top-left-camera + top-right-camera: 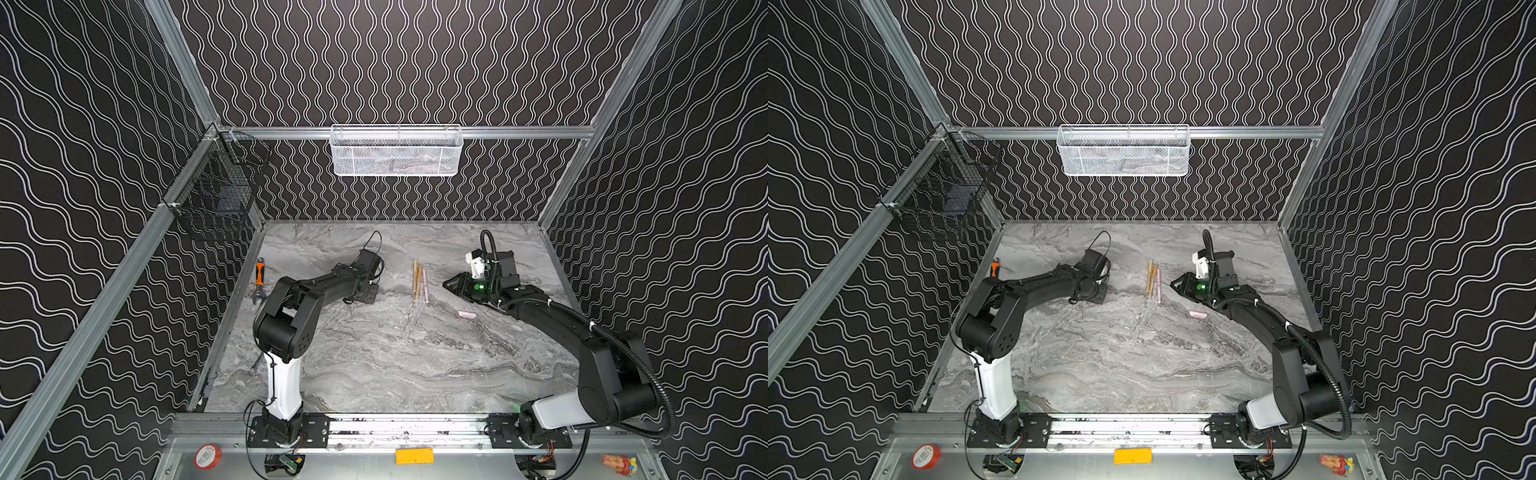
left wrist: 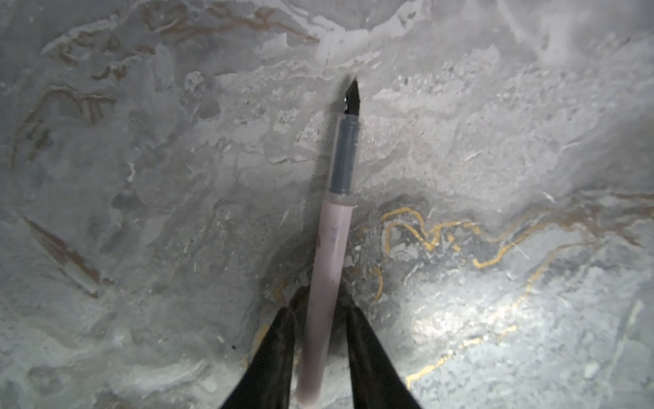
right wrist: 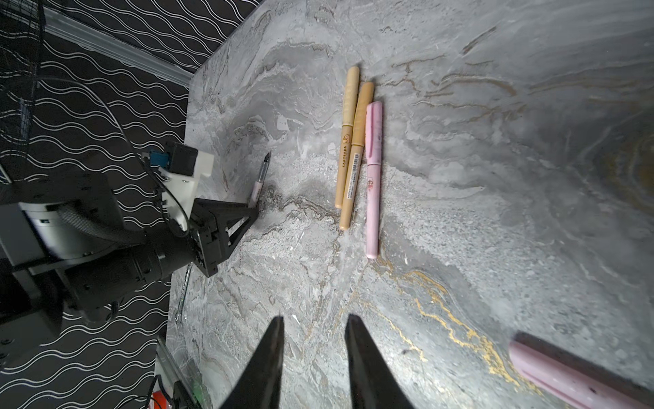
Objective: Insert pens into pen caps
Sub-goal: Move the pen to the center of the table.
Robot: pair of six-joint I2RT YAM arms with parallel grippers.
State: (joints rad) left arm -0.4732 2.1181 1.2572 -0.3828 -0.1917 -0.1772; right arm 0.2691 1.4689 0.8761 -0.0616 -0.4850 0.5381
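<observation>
In the left wrist view a pale pink pen (image 2: pixel 331 255) with a bare dark tip lies on the marble table, and my left gripper (image 2: pixel 322 308) is part open around its barrel, one finger on each side. The right wrist view shows that same pen (image 3: pixel 257 180) sticking out of the left gripper (image 3: pixel 249 212). A loose pink pen cap (image 1: pixel 466 315) (image 3: pixel 573 379) lies near my right gripper (image 3: pixel 315 318) (image 1: pixel 445 285), which is open and holds nothing. Two tan pens (image 3: pixel 346 134) (image 3: pixel 356 159) and one pink pen (image 3: pixel 373 177), all capped, lie side by side mid-table (image 1: pixel 419 280).
An orange-handled wrench (image 1: pixel 259 276) and a thin silver spanner (image 3: pixel 184 294) lie by the table's left edge. A white mesh basket (image 1: pixel 396 151) hangs on the back wall. A black wire basket (image 1: pixel 216 195) hangs in the left corner.
</observation>
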